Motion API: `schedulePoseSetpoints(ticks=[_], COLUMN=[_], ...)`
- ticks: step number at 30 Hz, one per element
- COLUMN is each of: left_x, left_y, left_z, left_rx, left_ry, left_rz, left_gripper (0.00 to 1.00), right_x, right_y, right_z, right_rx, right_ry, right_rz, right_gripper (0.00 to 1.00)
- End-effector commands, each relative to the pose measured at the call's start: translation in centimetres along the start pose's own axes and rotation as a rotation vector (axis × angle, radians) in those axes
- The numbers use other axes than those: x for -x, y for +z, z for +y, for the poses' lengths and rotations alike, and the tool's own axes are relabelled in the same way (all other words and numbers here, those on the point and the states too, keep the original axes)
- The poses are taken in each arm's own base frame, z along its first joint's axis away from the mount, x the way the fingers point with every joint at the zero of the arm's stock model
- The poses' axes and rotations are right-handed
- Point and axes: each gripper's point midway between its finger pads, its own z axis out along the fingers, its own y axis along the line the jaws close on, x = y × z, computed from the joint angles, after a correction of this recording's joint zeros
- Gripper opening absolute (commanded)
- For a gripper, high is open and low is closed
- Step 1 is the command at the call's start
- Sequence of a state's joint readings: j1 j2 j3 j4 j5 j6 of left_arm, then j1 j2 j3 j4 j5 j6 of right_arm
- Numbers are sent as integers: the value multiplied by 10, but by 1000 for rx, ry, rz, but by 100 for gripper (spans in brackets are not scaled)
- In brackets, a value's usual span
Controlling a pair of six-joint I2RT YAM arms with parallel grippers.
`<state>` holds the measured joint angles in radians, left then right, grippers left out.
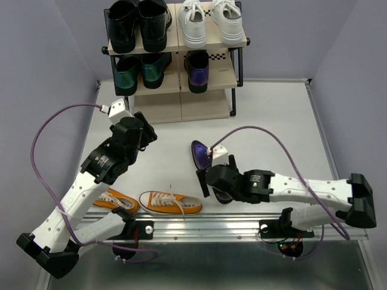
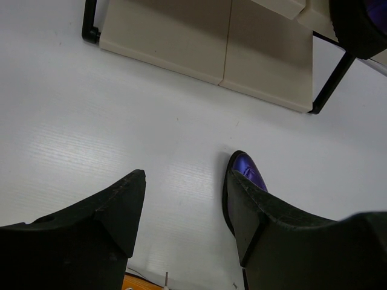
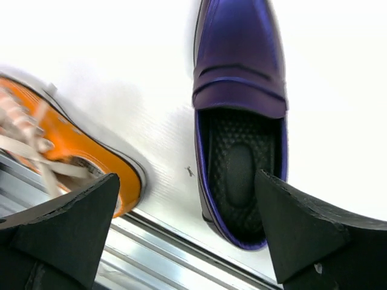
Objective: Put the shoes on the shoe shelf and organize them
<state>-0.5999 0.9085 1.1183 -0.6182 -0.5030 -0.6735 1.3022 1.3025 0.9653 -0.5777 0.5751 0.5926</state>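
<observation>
As right claw gapes above purple loafer, left claw open.

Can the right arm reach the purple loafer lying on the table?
Likely yes: the right gripper hangs open over the purple loafer, nothing between; the orange sneaker lies clear to one side.

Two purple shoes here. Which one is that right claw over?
The purple loafer on the table, under the open right gripper; its mate sits on the shoe shelf's middle tier.
</observation>
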Motion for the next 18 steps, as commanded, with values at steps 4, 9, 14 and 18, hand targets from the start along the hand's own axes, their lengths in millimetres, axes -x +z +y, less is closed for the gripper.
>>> schedulePoseSetpoints(ticks=[4,9,14,18], left_x=[13,10,10,11], left_y=[-5,-2,-1,-3], left_z=[-6,-12,-14,-14], left_rx=[-32,-49,-57,-58], left_ry=[-27,-25,-27,-31], left_rz=[-35,-22,-19,-22], left_gripper=[67,67,67,67], right_x=[36,7,-31,-46], right_y=[-44,-36,-19,-8], right_z=[-65,-93,-86,-77], right_rx=[-121,-100,-94,-73], right_ry=[375,541,529,493], right_rz=[-160,-39,101,166], right_gripper=[93,91,87,80])
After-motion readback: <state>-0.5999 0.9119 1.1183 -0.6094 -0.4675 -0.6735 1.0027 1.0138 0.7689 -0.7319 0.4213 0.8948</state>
